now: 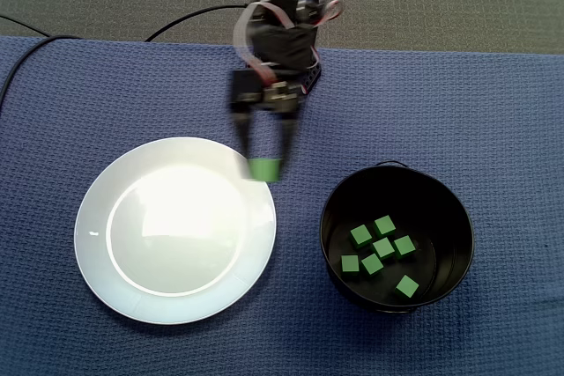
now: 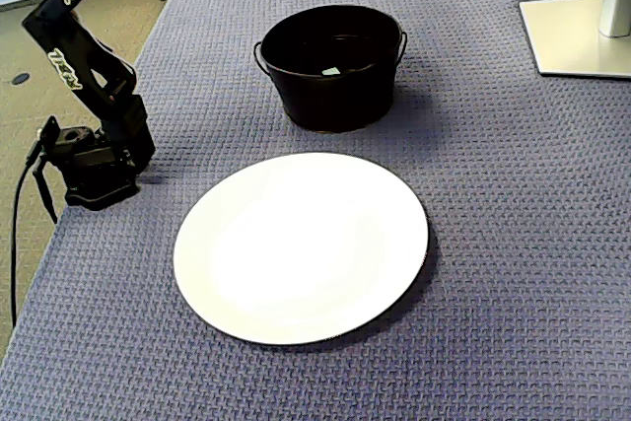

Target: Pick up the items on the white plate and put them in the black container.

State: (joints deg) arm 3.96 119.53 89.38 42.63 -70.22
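Plate: white plate, down and left of the pincer in a fixed view; bare, nothing left on it to collect.
Pincer: pincer clamped on a green cube, one finger on each side, pointing more sideways than down over the plate's upper right rim. Outline is blurred.
Why held so: the cube hangs clear of the plate, which I judge suits a carry across to the container.
Container: black container, down and right of the pincer, just beside the plate but not touching it. Placed close, probably to keep the carry short.
Contents: seven green cubes lie loose on its floor, so this looks like the last item.
Bench: blue woven cloth covers the bench under everything.
Stand foot: white stand foot, far right of the pincer in a fixed view; no part in the task.
Lettering: pale letters on the arm links; too slanted to read. No other labels seen.
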